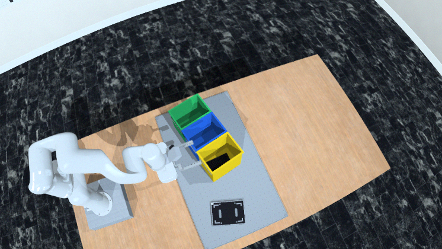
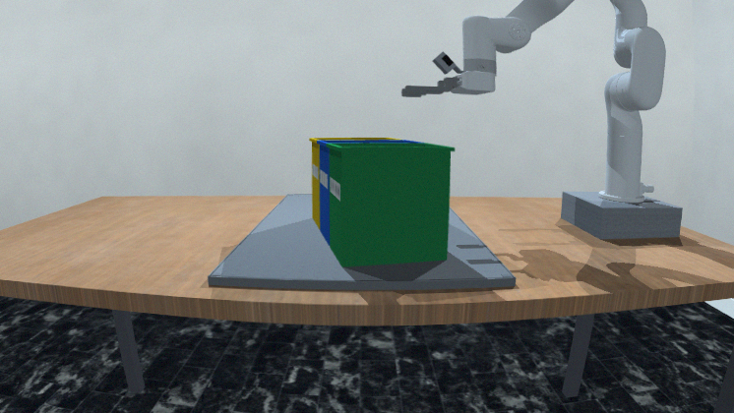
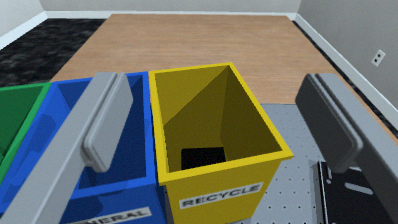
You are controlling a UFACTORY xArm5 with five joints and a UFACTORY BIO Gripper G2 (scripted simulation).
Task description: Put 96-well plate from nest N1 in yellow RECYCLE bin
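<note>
Plate: black 96-well plate (image 1: 218, 161) (image 3: 203, 157), inside yellow RECYCLE bin (image 1: 227, 169) (image 2: 315, 203) (image 3: 225, 215), centre of top frame.
Gripper: grey 2-finger gripper (image 1: 196, 153) (image 2: 405, 91) (image 3: 219, 120), above bin-rim height; fingers parted, 0 objects between.
Bins: yellow, blue plastic-looking bin (image 1: 194, 132) (image 2: 324, 205) (image 3: 115, 189) and green bin (image 1: 185, 110) (image 2: 395, 205) (image 3: 20, 107), all 3 upright.
Nest: black rectangular plate nest (image 1: 227, 212) (image 3: 345, 200), lower centre, plate off it.
</note>
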